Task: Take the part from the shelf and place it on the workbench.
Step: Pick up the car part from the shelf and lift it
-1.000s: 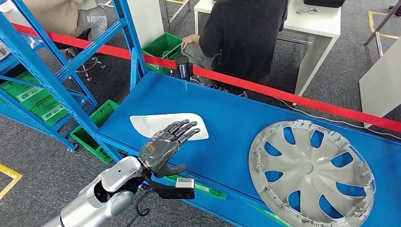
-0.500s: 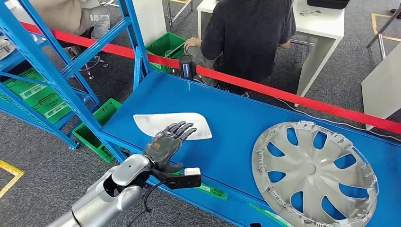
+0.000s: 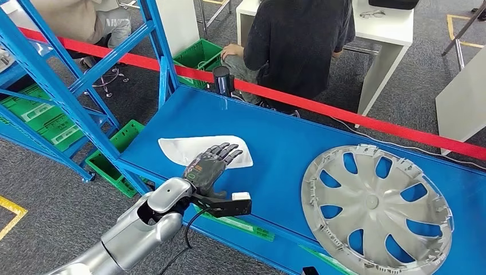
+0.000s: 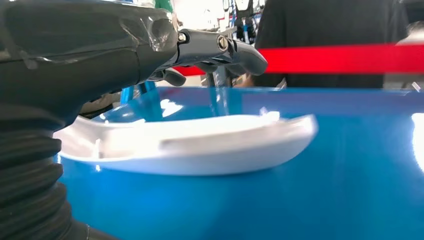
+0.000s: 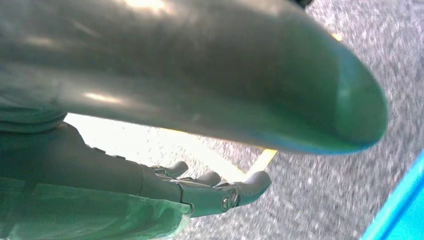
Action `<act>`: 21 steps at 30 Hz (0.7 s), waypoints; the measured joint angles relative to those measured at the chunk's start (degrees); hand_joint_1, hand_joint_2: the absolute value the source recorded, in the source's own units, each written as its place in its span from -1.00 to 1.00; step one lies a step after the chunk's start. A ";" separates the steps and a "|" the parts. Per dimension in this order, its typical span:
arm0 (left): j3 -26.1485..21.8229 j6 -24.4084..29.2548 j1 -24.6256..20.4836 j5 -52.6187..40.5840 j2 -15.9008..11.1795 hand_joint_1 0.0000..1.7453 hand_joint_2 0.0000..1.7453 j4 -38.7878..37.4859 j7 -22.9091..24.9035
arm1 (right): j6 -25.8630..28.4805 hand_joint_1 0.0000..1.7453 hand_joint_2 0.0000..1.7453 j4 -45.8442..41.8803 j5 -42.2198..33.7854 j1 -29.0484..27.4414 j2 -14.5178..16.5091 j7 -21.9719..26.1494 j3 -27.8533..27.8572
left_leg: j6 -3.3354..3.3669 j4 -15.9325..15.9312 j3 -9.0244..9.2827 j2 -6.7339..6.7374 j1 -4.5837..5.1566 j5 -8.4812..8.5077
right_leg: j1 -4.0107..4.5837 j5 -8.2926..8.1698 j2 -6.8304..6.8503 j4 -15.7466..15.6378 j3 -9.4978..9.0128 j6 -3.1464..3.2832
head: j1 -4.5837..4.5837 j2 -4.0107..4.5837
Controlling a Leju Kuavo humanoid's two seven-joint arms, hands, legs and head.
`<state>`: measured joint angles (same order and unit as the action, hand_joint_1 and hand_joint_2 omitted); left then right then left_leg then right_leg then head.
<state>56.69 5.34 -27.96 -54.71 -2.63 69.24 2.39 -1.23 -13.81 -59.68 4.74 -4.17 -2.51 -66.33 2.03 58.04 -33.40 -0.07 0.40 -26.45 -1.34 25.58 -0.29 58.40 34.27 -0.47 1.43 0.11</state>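
Since the white part (image 3: 189, 150) looks thin, stiff and slick on the table (image 3: 286, 143), the spread, empty left robot hand (image 3: 209, 166) should grip its raised edge.

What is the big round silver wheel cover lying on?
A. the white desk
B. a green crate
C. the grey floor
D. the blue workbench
D: the head view shows the wheel cover lying flat on the blue workbench, off to the right of the white part.

At frame centre a white part (image 3: 206, 150) lies on the blue workbench (image 3: 286, 149); lower right, a silver wheel cover (image 3: 375, 206); a red barrier tape (image 3: 321, 107) crosses above; green crates (image 3: 200, 57), possibly plastic, upper left.
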 joint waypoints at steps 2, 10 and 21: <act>0.02 -0.13 -0.24 0.12 0.68 -1.00 1.00 -0.98 -0.31 | -0.12 -1.00 -1.00 0.00 0.01 0.04 0.07 -0.02 -0.01 | 0.33 -1.02 0.48 0.04 0.07 0.55 | -0.02 -0.08 0.07 -0.17 0.03 -0.55 | -0.01 0.00; 0.43 -0.19 -0.84 0.16 2.44 -1.00 1.00 -3.55 -0.57 | -0.19 -1.00 -1.00 0.00 0.01 -0.05 -0.30 -0.02 -0.01 | 1.00 -2.62 1.25 0.06 -0.25 1.74 | -0.20 4.55 0.23 12.94 6.41 -1.49 | -0.25 0.00; 0.59 0.12 -1.20 0.96 3.18 -1.00 1.00 -4.85 -1.15 | -0.59 -1.00 -1.00 0.00 -0.17 0.01 -0.51 -0.03 -0.01 | -2.03 8.00 -3.77 -0.01 -0.66 -4.45 | -0.52 -0.43 0.12 -0.53 -0.11 0.45 | 0.08 0.00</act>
<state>57.28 5.46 -29.16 -53.76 0.55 64.40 1.23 -1.82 -13.81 -59.85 4.75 -4.68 -2.54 -66.34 0.00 66.04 -37.18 -0.09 -0.26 -30.90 -1.86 25.15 -0.17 57.87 34.16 -0.02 1.51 0.11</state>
